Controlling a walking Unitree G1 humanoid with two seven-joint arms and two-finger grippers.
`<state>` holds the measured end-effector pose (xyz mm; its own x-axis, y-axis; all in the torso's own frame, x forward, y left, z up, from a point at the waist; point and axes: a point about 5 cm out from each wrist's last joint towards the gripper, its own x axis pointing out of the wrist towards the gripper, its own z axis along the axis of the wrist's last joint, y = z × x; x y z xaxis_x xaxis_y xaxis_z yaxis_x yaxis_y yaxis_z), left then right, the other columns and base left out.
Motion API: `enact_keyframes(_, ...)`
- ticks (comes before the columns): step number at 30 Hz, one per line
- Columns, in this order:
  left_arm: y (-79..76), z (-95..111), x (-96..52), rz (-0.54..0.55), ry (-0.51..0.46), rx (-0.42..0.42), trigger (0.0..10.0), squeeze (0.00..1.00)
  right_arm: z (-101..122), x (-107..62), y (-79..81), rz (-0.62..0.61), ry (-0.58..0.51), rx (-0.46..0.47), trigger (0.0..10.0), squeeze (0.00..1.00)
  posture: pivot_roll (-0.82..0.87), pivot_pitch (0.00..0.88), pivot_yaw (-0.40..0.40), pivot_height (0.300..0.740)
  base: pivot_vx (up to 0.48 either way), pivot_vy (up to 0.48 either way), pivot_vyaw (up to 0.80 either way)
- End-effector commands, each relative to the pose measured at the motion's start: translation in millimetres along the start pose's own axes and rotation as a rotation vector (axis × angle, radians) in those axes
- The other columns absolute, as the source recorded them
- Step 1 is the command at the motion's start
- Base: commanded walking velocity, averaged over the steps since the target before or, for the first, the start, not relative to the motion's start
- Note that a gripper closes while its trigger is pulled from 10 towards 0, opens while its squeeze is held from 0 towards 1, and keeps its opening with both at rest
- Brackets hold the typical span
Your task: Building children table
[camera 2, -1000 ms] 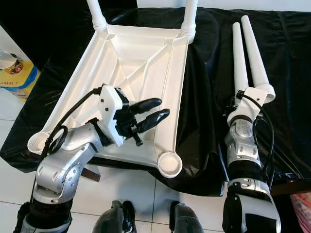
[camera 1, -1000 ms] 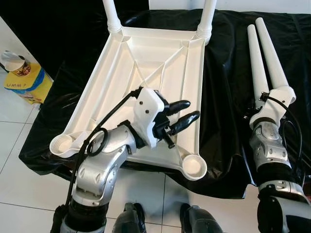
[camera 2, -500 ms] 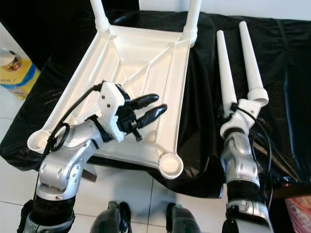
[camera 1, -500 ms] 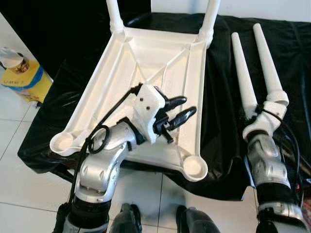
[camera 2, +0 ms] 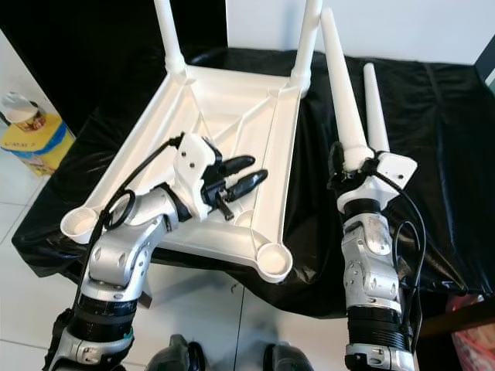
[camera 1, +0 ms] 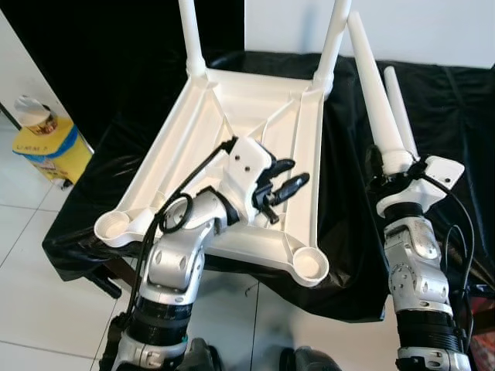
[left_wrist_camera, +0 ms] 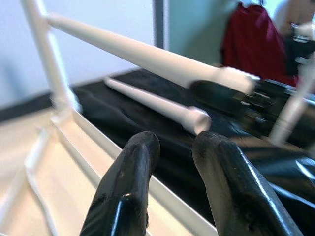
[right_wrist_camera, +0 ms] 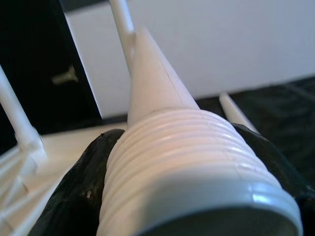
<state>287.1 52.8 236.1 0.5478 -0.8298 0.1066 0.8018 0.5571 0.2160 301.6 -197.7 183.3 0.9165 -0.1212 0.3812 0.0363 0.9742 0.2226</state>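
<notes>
The white children's table top (camera 1: 232, 131) lies upside down on a black cloth. Two legs (camera 1: 191, 39) stand fitted in its far corners. Both near corner sockets (camera 1: 308, 264) are empty. My left gripper (camera 1: 291, 175) hovers over the underside near the right rim, open with nothing between its fingers (left_wrist_camera: 123, 191). My right gripper (camera 1: 389, 164) is shut on the threaded end of a loose white leg (camera 1: 370, 85), held off the cloth with its tip pointing up and away beside the far right fitted leg. Another loose leg (camera 1: 397, 108) lies on the cloth behind it.
The black cloth (camera 1: 456, 116) drapes a low stand and hangs over its edges. A yellow box with a cup on it (camera 1: 42, 143) stands on the white tiled floor at the left. A white wall rises behind.
My right gripper has lifted one loose leg off the cloth and swung it up toward the table top. The left gripper has stayed over the underside. The camera has shifted.
</notes>
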Motion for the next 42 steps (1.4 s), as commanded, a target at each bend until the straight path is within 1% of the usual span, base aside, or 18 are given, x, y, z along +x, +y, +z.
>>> enact_keyframes(1,15.0,0.2,-0.3,0.274,-0.017,-0.008,10.0,0.00,8.0,2.6,8.9,0.050,-0.047,-0.011,10.0,0.00,-0.03,0.000,-0.023,0.740,0.000,0.000,0.00)
enact_keyframes(4,24.3,8.2,6.8,0.239,-0.060,-0.022,10.0,0.00,17.0,11.1,20.8,0.106,-0.096,-0.011,10.0,0.00,-0.04,0.000,-0.015,0.740,0.000,0.000,0.00)
enact_keyframes(10,28.7,12.2,13.1,0.190,-0.088,-0.070,10.0,0.00,26.0,18.0,29.3,0.140,-0.142,-0.012,10.0,0.00,-0.04,0.000,-0.007,0.740,0.000,0.000,0.00)
enact_keyframes(12,30.7,18.6,16.9,0.122,-0.134,-0.148,10.0,0.00,39.2,23.7,39.5,0.181,-0.208,-0.015,10.0,0.00,-0.04,0.000,-0.003,0.740,0.000,0.000,0.00)
enact_keyframes(13,30.7,18.6,16.9,0.122,-0.134,-0.148,10.0,0.00,39.2,23.7,39.5,0.181,-0.208,-0.015,10.0,0.00,-0.04,0.000,-0.003,0.740,0.000,0.000,0.00)
enact_keyframes(14,32.9,21.6,19.8,0.085,-0.158,-0.196,10.0,1.00,47.8,25.8,47.3,0.214,-0.254,-0.016,10.0,0.00,-0.04,0.000,0.006,0.740,0.000,0.000,0.00)
enact_keyframes(19,37.2,26.0,24.7,0.047,-0.188,-0.247,10.0,1.00,51.8,24.6,57.1,0.267,-0.288,-0.032,10.0,0.00,-0.04,0.000,0.010,0.740,0.000,0.000,0.00)
enact_keyframes(26,49.8,32.7,35.5,0.006,-0.185,-0.219,10.0,1.00,47.1,19.6,66.9,0.320,-0.290,-0.048,10.0,0.00,-0.04,0.000,0.026,0.740,0.000,0.000,0.00)
enact_keyframes(27,51.0,32.7,37.8,-0.020,-0.184,-0.244,10.0,0.93,43.3,16.9,70.3,0.342,-0.277,-0.044,10.0,0.00,-0.05,0.000,0.037,0.740,0.000,0.000,0.00)
enact_keyframes(28,51.1,32.4,39.1,-0.042,-0.184,-0.267,10.0,0.93,40.3,14.5,72.8,0.358,-0.268,-0.041,10.0,0.00,-0.05,0.000,0.037,0.740,0.000,0.000,0.00)
enact_keyframes(29,51.0,31.0,39.7,-0.072,-0.196,-0.346,10.0,0.00,35.3,10.6,76.8,0.389,-0.244,-0.028,10.0,0.00,-0.05,0.000,0.042,0.740,0.000,0.000,0.00)
enact_keyframes(30,51.0,31.0,39.7,-0.072,-0.196,-0.346,10.0,0.00,35.3,10.6,76.8,0.389,-0.244,-0.028,10.0,0.00,-0.05,0.000,0.042,0.740,0.000,0.000,0.00)
enact_keyframes(32,50.0,27.5,40.2,-0.122,-0.209,-0.473,10.0,0.00,27.9,4.0,82.4,0.436,-0.210,-0.009,10.0,0.00,-0.05,0.000,0.044,0.740,0.000,0.000,0.00)
enact_keyframes(33,50.0,27.5,40.2,-0.122,-0.209,-0.473,10.0,0.00,27.9,4.0,82.4,0.436,-0.210,-0.009,10.0,0.00,-0.05,0.000,0.044,0.740,0.000,0.000,0.00)
enact_keyframes(35,47.2,20.3,40.1,-0.173,-0.186,-0.556,10.0,0.00,21.5,-2.9,87.3,0.478,-0.185,-0.008,10.0,0.00,-0.06,0.000,0.044,0.740,0.000,0.000,0.00)
enact_keyframes(37,45.7,17.8,39.8,-0.194,-0.181,-0.581,10.0,0.00,19.4,-5.2,89.4,0.492,-0.175,-0.005,10.0,0.00,-0.06,0.000,0.043,0.740,0.000,0.000,0.00)
enact_keyframes(38,45.7,17.6,40.4,-0.201,-0.196,-0.641,10.0,0.00,16.3,-8.3,92.3,0.517,-0.164,-0.009,10.0,0.00,-0.06,0.000,0.043,0.740,0.000,0.000,0.00)
enact_keyframes(42,46.7,18.5,41.6,-0.206,-0.221,-0.707,10.0,0.00,11.6,-12.9,96.4,0.553,-0.149,-0.015,10.0,0.00,-0.05,0.000,0.037,0.740,0.000,0.000,0.00)
